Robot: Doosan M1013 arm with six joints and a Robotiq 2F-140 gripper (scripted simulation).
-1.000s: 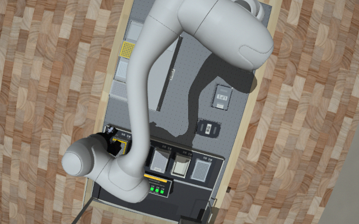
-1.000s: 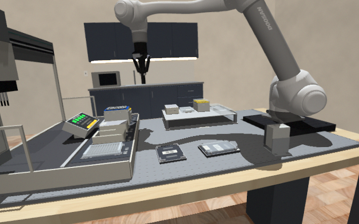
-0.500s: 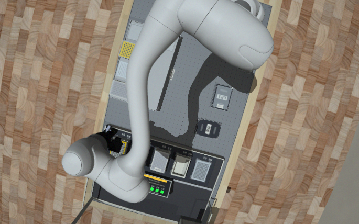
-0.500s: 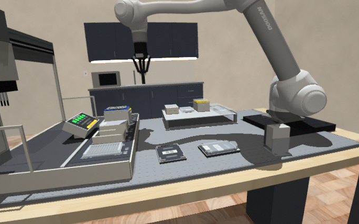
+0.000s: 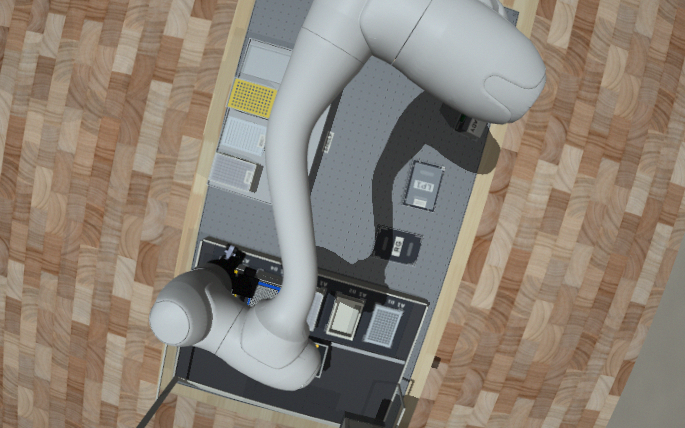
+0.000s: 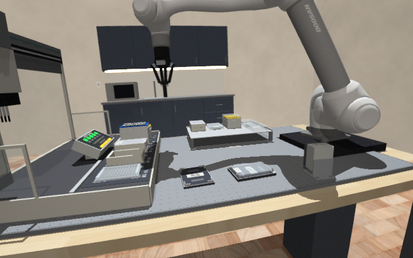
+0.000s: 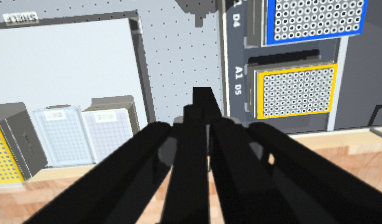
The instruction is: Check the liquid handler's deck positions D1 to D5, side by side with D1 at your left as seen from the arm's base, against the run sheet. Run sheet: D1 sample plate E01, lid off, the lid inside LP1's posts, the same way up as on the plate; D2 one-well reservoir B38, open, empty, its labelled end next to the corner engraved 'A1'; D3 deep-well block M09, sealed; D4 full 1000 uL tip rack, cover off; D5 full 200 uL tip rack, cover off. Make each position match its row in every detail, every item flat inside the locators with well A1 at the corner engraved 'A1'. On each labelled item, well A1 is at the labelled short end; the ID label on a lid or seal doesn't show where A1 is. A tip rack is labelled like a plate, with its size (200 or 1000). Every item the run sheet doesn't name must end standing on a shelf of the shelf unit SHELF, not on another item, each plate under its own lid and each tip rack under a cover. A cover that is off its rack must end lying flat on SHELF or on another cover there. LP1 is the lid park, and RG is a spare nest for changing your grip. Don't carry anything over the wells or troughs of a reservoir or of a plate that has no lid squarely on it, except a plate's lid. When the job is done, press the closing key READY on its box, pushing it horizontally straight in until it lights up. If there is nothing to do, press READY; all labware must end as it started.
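My gripper (image 6: 164,92) is shut and empty, high above the far end of the deck; it also shows from above (image 5: 234,259) and in the wrist view (image 7: 204,97). Below it the yellow-framed tip rack (image 7: 296,91) stands uncovered at D5, and the blue-framed tip rack (image 7: 317,20) stands uncovered at D4. The sample plate (image 5: 382,325) lies open at D1, beside the open reservoir (image 5: 345,319) at D2. The arm hides most of D3. A clear lid (image 5: 423,186) lies in LP1.
SHELF (image 7: 62,60) holds a yellow tip rack (image 5: 252,98), two plates (image 5: 242,135) (image 5: 233,172) and a clear cover (image 5: 265,61). The RG nest (image 5: 403,245) is bare. The READY box (image 6: 318,157) stands near the arm's base. The handler's control panel (image 6: 93,140) sits behind the deck.
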